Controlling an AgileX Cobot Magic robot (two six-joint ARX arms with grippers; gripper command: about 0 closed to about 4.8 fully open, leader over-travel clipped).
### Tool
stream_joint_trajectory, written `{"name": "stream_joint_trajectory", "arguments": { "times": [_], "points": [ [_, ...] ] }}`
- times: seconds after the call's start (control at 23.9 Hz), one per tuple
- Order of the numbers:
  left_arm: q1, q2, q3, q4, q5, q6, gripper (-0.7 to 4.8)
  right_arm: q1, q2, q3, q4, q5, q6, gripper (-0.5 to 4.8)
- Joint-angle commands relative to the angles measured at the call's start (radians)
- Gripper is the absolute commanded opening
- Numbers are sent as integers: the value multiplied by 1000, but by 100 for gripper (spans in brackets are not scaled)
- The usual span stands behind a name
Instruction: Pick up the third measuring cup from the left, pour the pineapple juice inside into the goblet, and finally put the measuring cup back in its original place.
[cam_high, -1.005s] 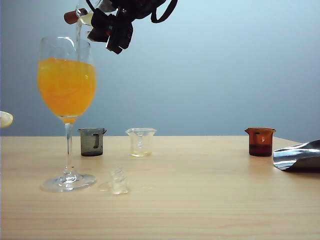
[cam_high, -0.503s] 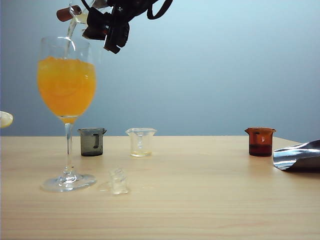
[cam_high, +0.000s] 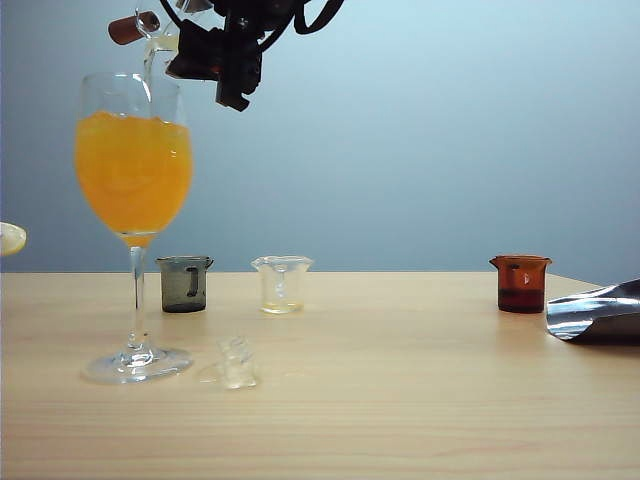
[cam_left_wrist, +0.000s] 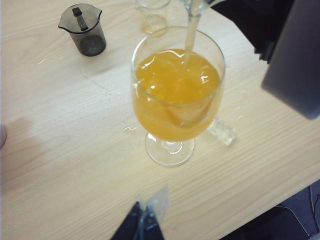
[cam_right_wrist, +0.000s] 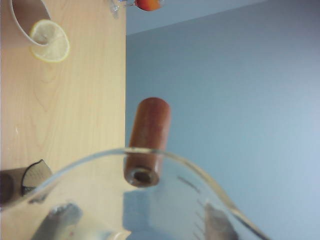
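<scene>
Pale wood-grain table is carrying everything, smooth matte top.

Goblet, tall clear stemmed glass on a round foot, is standing at the table's left, bowl nearly full of orange drink.

Right gripper is hanging high over the goblet's rim, jaws clamped on the third measuring cup, a clear beaker with a reddish-brown stub handle. The cup is tipped, and a thin pale stream of pineapple juice is running into the bowl.

Left gripper is held high above the table, fingers together, holding nothing.

Behind the goblet a smoky grey cup and a clear flared cup are standing side by side, apart; an amber cup is sitting far right beside a shiny metal scoop.

A small clear plastic piece is lying just beside the foot. A lemon slice is sitting at the left edge.
</scene>
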Motion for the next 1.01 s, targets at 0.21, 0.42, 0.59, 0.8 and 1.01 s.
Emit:
{"name": "stream_joint_trajectory", "arguments": {
  "times": [0.21,0.42,0.59,0.8,1.01],
  "points": [
    [0,-2,1,-29,-3,10,-5,2,-8,8,37,1,-117,86],
    [0,-2,1,-30,-3,45,-5,2,-8,8,47,-3,-145,86],
    [0,-2,1,-30,-4,45,-5,2,-8,8,53,-3,-167,86],
    [0,-2,1,-30,-4,45,-5,2,-8,9,90,-9,-222,86],
    [0,-2,1,-31,-4,45,-5,2,-8,8,88,-10,-277,86]
  ]
}}
